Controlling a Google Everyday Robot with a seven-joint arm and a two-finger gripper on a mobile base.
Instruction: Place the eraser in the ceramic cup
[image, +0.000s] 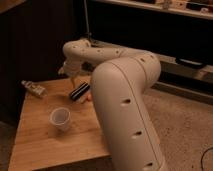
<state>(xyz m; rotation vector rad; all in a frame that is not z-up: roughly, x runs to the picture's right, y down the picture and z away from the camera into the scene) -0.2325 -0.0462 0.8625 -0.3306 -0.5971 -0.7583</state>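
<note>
Camera view shows the reaching step: the claw (74, 78) hangs with its fingers apart well above the eraser (80, 92), which lies ungripped on the tabletop (40, 145). Next it should drop, clamp the eraser, then carry it to the cup (60, 118) nearby.

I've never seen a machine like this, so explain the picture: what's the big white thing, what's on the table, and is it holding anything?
That is a robot arm, filmed by one camera and looming large in front. Its tool, the two-finger grasping end, hangs open high over a black eraser and holds nothing. The eraser lies on a wooden table. Nearer the camera stands a white cup. A small bottle-like thing lies at the far left, and something orange peeks out beside the eraser.
</note>
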